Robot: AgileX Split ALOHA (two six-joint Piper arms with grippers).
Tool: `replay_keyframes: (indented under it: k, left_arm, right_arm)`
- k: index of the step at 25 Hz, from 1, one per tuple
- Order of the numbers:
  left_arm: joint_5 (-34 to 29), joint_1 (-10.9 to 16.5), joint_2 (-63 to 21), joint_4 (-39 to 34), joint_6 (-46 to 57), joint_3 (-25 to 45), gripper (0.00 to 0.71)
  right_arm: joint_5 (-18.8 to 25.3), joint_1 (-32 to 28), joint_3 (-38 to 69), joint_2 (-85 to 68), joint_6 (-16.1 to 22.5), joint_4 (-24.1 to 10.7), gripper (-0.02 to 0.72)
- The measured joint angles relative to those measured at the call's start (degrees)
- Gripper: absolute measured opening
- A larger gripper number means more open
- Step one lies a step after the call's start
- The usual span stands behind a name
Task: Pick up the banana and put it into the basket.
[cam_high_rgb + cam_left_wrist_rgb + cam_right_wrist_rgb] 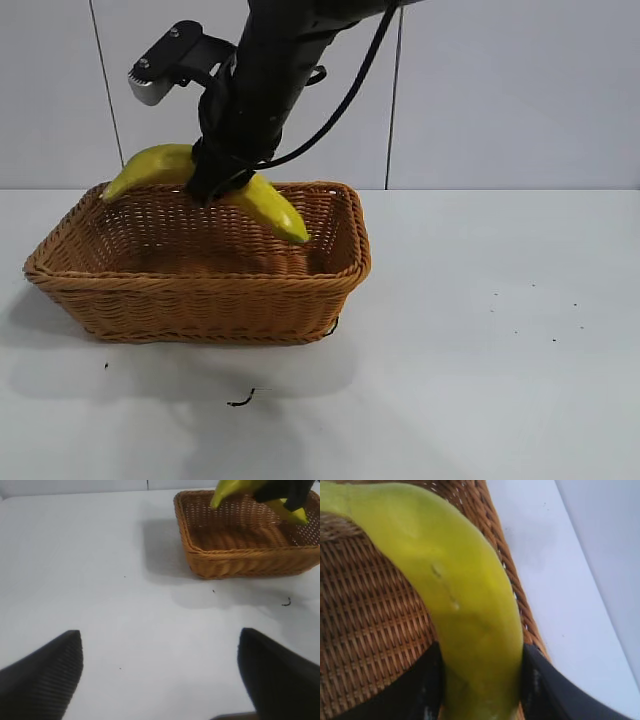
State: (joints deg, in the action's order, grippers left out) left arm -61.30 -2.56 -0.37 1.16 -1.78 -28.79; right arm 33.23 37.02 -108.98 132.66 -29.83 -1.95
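Reaching down from above, a black robot arm holds the banana [170, 163] over the basket [200, 290]. This is the right arm, and its right tool [222, 185] is clamped around the banana's middle, one dark finger pressed against each side of the fruit. The banana is bright yellow and curved like an arch, hanging just above the basket's far rim. One end reaches toward the basket's far left corner, while the other end, with a greenish tip, slopes down toward the open inside of the basket. In the exterior view the banana touches neither the basket floor nor the rim.

Woven of tan-brown wicker, the basket is rectangular with sloping sides and a thick braided rim. It sits on a plain white surface [500, 330], toward the left side of the exterior view.

Seen from the left wrist camera, the left tool [160, 675] sits well apart from the basket, low over the surface, its two dark fingers spread wide with nothing between them.
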Motion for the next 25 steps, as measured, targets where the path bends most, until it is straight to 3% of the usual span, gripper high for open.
replay_keyframes:
  k: [8, 10, 12, 15, 25]
  left_arm:
    - [0.0, 0.0, 0.0, 0.0, 0.0, 0.0, 0.635]
    - [0.0, 0.0, 0.0, 0.0, 0.0, 0.0, 0.635]
    - [0.0, 0.0, 0.0, 0.0, 0.0, 0.0, 0.635]
    - [0.0, 0.0, 0.0, 0.0, 0.0, 0.0, 0.635]
    - [0.0, 0.0, 0.0, 0.0, 0.0, 0.0, 0.635]
  right_arm:
    - [1.1, 0.0, 0.0, 0.2, 0.0, 0.1, 0.304]
    - [1.1, 0.0, 0.0, 0.1, 0.0, 0.2, 0.417]
    - [1.1, 0.0, 0.0, -0.1, 0.0, 0.3, 0.578]
    - [1.9, 0.0, 0.0, -1.0, 1.8, 0.3, 0.668]
    - [12.8, -4.0, -0.1, -9.1, 21.0, -0.3, 0.689]
